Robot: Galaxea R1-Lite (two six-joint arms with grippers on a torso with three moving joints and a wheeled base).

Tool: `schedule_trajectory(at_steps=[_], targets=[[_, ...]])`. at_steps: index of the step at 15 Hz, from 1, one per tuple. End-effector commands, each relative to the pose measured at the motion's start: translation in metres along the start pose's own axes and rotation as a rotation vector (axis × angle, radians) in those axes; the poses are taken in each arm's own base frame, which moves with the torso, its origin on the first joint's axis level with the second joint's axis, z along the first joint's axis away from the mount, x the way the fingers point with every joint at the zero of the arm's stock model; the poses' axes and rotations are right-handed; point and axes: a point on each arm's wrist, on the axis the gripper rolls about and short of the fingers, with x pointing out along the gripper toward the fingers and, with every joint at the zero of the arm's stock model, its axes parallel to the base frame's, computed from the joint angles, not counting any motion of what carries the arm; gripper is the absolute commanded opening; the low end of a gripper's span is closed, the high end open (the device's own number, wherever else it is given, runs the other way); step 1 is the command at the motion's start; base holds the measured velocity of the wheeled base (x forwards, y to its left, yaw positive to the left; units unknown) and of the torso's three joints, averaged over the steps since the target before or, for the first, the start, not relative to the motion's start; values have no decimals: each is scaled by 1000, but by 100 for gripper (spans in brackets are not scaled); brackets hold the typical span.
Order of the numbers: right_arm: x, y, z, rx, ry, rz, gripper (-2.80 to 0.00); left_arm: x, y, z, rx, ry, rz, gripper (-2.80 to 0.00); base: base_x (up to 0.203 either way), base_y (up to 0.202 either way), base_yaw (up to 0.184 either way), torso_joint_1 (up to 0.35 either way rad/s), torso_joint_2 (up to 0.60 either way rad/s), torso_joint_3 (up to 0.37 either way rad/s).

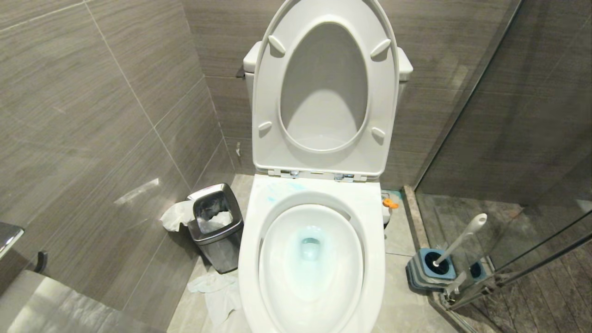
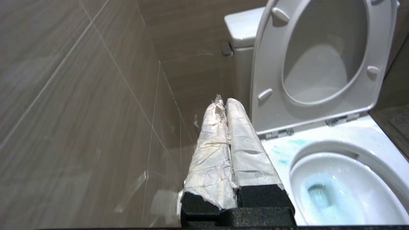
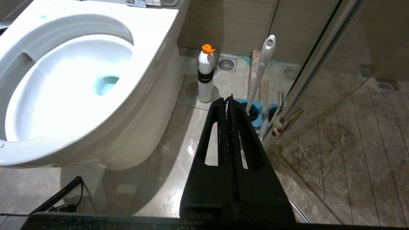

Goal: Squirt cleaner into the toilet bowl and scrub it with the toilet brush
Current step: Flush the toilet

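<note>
Blue cleaner [image 1: 309, 246] already tints the water in the toilet bowl [image 1: 370, 240], with smears on the rim near the hinges, so scrubbing looks like the step in hand. The toilet brush [image 1: 460, 242] stands in its blue-and-grey base on the floor to the right of the bowl, against the glass shower door [image 3: 322, 54]. Best take the handle high, lift it straight out, then swing it over the rim. The left pincer [image 2: 225, 127], wrapped in white, is pressed together and empty; the right pincer [image 3: 228, 108] likewise. The cleaner bottle [image 3: 205, 76] stands near the brush; a bin [image 1: 216, 226] and tissue sit left.

toilet bowl [image 1: 249, 259] open, seat [image 1: 266, 92] raised
</note>
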Motion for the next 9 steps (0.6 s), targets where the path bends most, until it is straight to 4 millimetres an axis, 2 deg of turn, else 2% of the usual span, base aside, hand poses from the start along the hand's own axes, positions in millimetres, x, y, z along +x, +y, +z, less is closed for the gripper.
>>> schedule_trajectory(at_steps=[1,4,9], targets=[[0,0,0,0,1,0,-280,61,8,-3,-15,43,-38,-280,0,0,0,0,0,0],[0,0,0,0,1,1,-280,108,4,0,-30,33,-98,-280,0,0,0,0,0,0],[0,0,0,0,2,1,-280,165,-9,8,-50,-58,-122,-280,0,0,0,0,0,0]])
